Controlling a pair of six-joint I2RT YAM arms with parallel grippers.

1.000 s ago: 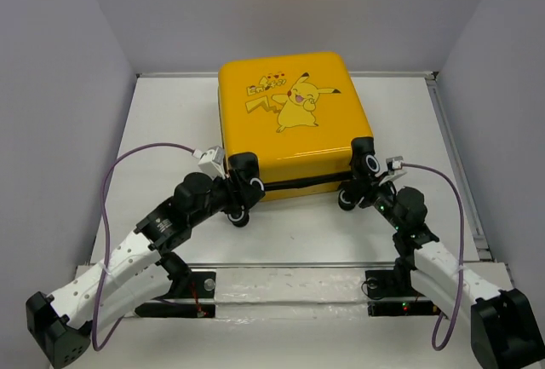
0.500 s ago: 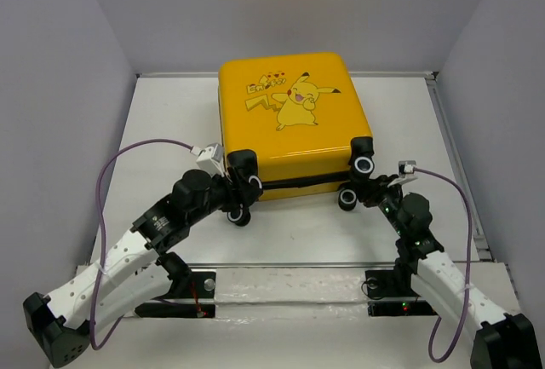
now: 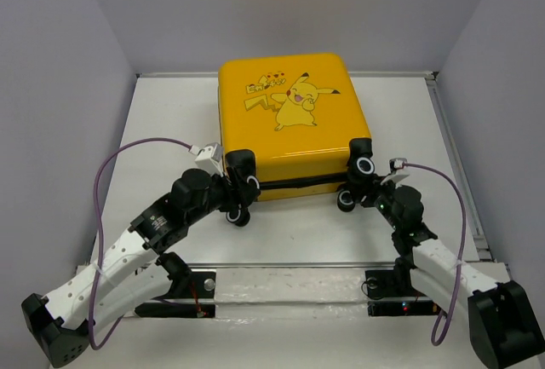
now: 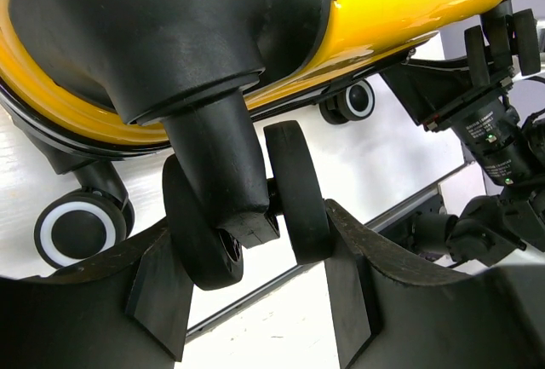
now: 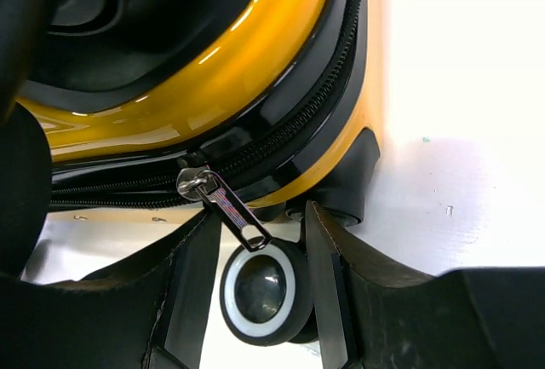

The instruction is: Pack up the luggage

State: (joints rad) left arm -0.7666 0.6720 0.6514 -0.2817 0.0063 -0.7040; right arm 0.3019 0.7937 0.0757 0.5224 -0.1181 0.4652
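The luggage [image 3: 289,113], a yellow hard-shell case with a Pikachu print, lies flat and only partly zipped on the table. My left gripper [image 3: 241,200] is at its near-left corner. In the left wrist view the left gripper [image 4: 251,237] is shut on the black twin caster wheel [image 4: 294,190], one finger against each disc. My right gripper [image 3: 362,188] is at the near-right corner. In the right wrist view the right gripper [image 5: 261,216] is open, and the metal zipper pull [image 5: 237,213] hangs free between its fingers. A white-rimmed caster [image 5: 260,294] sits behind the pull.
Grey walls enclose the white table [image 3: 170,122] at the back and on both sides. A metal rail [image 3: 289,265] runs along the near edge by the arm bases. The right arm [image 4: 490,122] shows in the left wrist view. Other casters [image 4: 77,231] stand near the left gripper.
The right wrist drew back a little from the corner, then came in again. The left arm and the luggage have stayed where they were.
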